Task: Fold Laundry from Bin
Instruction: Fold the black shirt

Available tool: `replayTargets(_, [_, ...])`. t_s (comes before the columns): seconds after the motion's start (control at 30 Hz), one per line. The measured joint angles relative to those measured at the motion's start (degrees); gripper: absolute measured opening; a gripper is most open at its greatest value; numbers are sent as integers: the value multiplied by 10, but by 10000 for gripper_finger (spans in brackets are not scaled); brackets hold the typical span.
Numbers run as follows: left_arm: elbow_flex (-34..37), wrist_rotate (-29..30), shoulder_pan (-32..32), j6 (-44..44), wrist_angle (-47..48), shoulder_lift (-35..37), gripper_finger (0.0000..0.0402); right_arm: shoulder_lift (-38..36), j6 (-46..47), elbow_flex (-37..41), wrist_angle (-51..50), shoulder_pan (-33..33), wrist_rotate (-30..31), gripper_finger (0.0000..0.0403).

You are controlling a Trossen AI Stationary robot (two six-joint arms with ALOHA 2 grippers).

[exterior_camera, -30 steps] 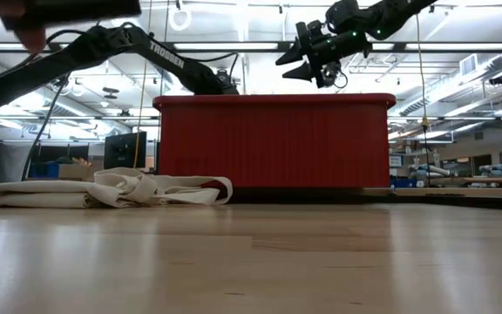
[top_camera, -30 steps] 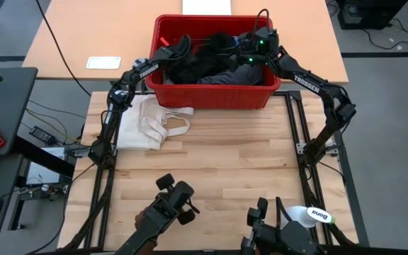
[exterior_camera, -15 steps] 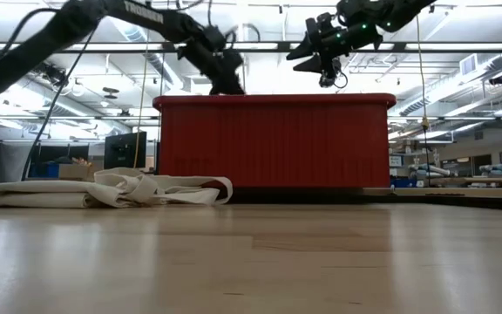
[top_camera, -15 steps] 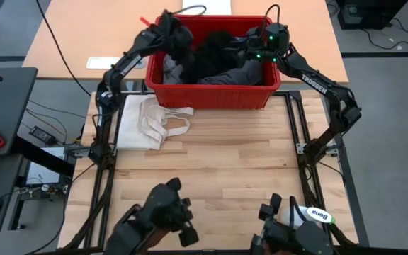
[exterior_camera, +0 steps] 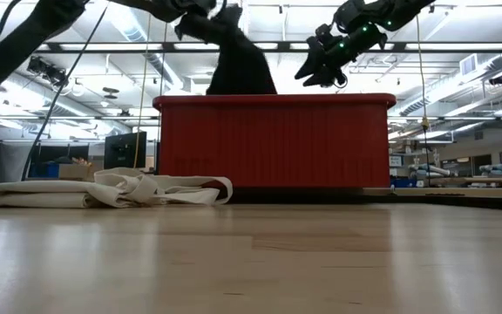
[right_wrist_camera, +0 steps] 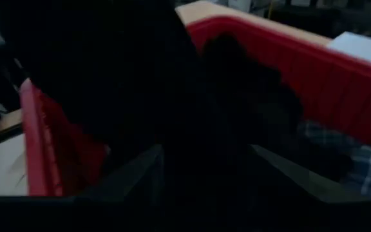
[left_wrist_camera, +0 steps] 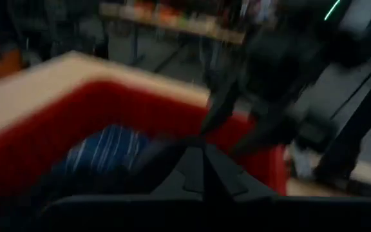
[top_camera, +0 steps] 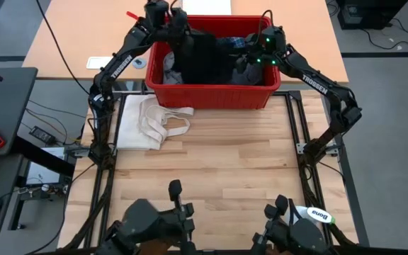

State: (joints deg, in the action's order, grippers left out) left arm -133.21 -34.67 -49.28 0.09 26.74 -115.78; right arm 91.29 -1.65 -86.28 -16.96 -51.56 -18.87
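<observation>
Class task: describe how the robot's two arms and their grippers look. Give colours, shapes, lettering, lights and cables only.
Both arms are dark, built of slim jointed links. The left arm and the right arm each carry white block lettering along one link. The right gripper shows small green lights on its wrist and a thin black cable looping above it. The left gripper is a blocky dark head. Each gripper ends in two dark tapered jaws.

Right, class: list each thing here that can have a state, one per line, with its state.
Left pincer: shut on the black garment.
Black garment: lifted partly out of the bin, hanging.
Right pincer: open, above the bin.
Bin: upright, laundry inside.
Cream cloth: lying crumpled beside the bin.
</observation>
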Motion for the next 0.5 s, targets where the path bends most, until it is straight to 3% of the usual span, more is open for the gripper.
replayTargets(0.13, [0, -1, 0, -72, -185, 3, 1, -13, -5, 0, -2, 0, -9, 234])
replayTargets(0.2, [0, 26, 3, -87, -252, 5, 5, -19, -13, 0, 7, 2, -9, 235])
replayTargets(0.37, [0, 127, 17, -80, -296, 4, 14, -35, -32, 0, 28, 9, -19, 251])
replayTargets(0.5, [0, 192, 30, -60, -298, 3, 14, -36, -51, 0, 44, 26, -44, 287])
